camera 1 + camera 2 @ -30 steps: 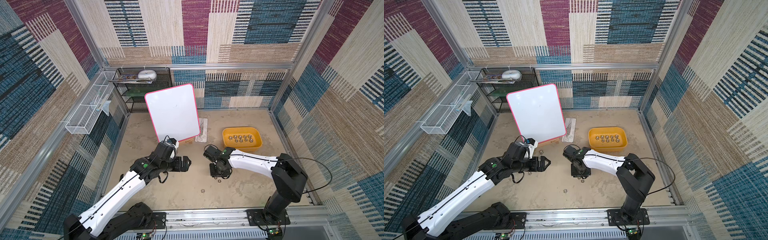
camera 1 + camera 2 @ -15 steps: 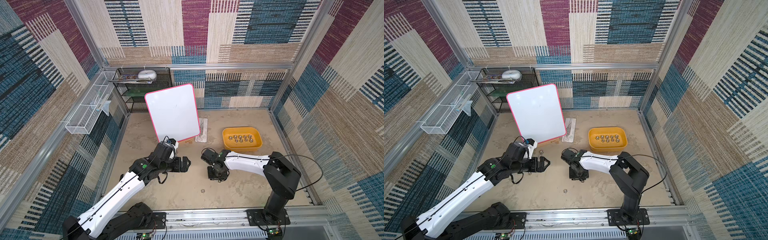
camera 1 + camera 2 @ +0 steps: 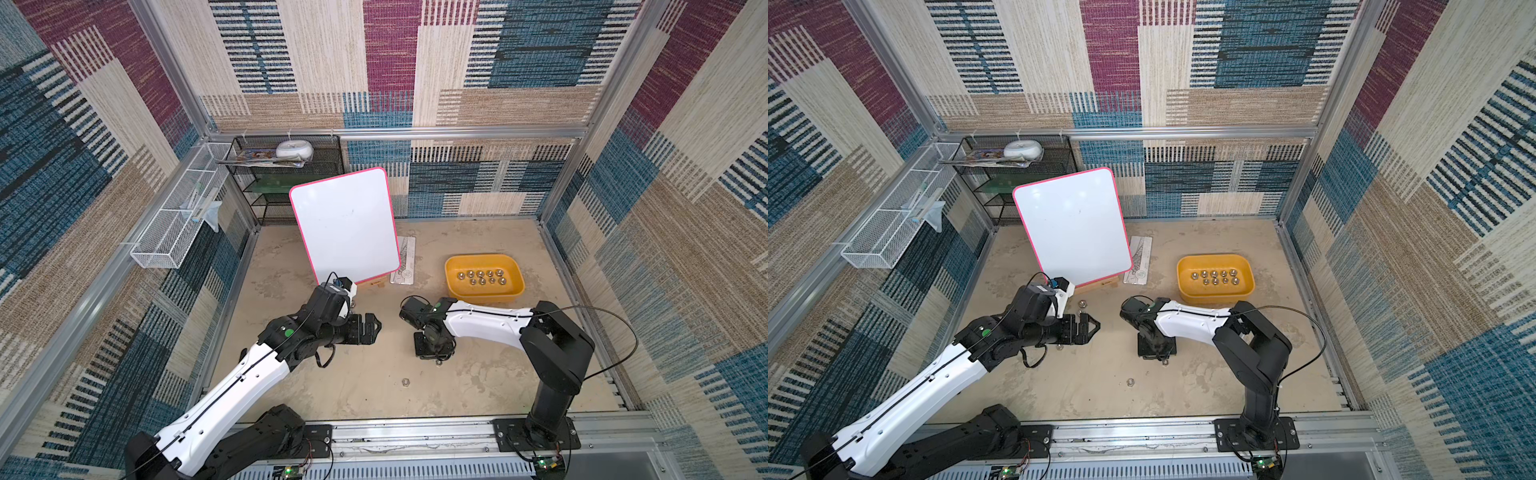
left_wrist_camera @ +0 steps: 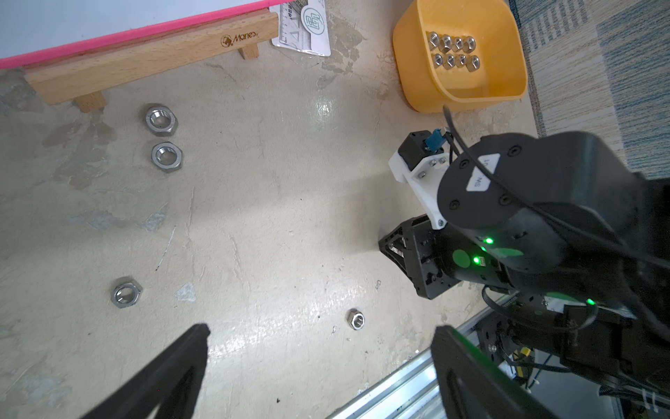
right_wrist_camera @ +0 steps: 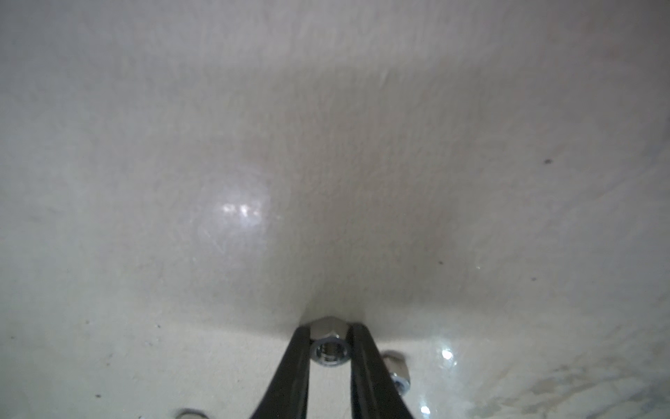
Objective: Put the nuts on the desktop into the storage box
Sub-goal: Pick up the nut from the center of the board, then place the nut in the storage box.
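Overhead, both top views show nine small shiny silver metal hex nuts (image 3: 480, 273) inside the shallow yellow-orange plastic storage box (image 3: 484, 258), beyond the right tool (image 3: 434, 355). That tool points straight down at the flat beige, stained surface (image 3: 478, 395); one loose nut (image 3: 406, 381) lies near it, on the side away from the box. In a top view two more nuts (image 3: 1082, 305) lie just beside the left tool (image 3: 1094, 328) and a third nut (image 3: 1060, 346) by its base. Woven patchwork wall panels (image 3: 519, 62) in blue, maroon and cream, framed by aluminium rails (image 3: 415, 133), close the room; a pink-edged whiteboard (image 3: 345, 224), a black mesh shelf (image 3: 299, 195) and a white wire basket (image 3: 166, 245) stand on the left tool's side.

From the left wrist, the left tool's two black fingers (image 4: 170, 370) are spread wide with nothing between them. Four loose nuts (image 4: 166, 156) lie on the surface ahead: three off to one side, one nut (image 4: 356, 320) nearer the gap.

From the right wrist, the right tool's fingertips (image 5: 302, 332) are pressed on one nut (image 5: 329, 350), pinching it at the surface. A second nut (image 5: 398, 373) lies just beside one finger.
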You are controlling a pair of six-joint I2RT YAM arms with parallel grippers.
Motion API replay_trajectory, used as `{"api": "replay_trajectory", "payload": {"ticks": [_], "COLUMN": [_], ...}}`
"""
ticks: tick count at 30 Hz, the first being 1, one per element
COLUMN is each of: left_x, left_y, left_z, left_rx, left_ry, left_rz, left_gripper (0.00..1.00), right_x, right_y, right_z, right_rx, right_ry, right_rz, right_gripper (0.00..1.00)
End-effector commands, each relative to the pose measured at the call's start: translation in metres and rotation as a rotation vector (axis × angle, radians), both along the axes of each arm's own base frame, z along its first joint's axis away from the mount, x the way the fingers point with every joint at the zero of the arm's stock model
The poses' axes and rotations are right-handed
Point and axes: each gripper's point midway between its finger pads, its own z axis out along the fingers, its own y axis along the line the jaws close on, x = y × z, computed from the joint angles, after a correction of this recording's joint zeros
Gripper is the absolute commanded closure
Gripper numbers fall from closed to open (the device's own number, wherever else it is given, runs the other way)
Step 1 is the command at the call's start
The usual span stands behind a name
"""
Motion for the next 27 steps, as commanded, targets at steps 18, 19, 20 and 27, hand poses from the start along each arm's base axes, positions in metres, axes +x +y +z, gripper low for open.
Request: {"api": "replay_trajectory", "payload": {"ticks": [18, 19, 20, 27], "left_x": [0.029, 0.031, 0.034, 0.055], "left_y": [-0.028, -0.031, -0.033, -0.046], "left_z": [0.012, 0.013, 0.013, 0.014], "left_rx": [-0.031, -0.034, -0.035, -0.020], "left_ry": [-0.019, -0.018, -0.019, -0.018], "left_rz": [-0.046, -0.050, -0.054, -0.064], "left_gripper": [0.00, 0.00, 0.00, 0.00], "right_x": [0.132, 0.139, 0.148, 0.191], "right_y": [-0.068, -0.074, -0.081, -0.114], "right_z": [0.088, 0.091, 0.093, 0.082], "right_rx": [-0.002, -0.007, -0.013, -0.017], "right_ry": [-0.240, -0.250, -0.258, -0.247], "right_rz": [-0.098, -0.107, -0.114, -0.148], "right_gripper": [0.76, 0.76, 0.75, 0.75]}}
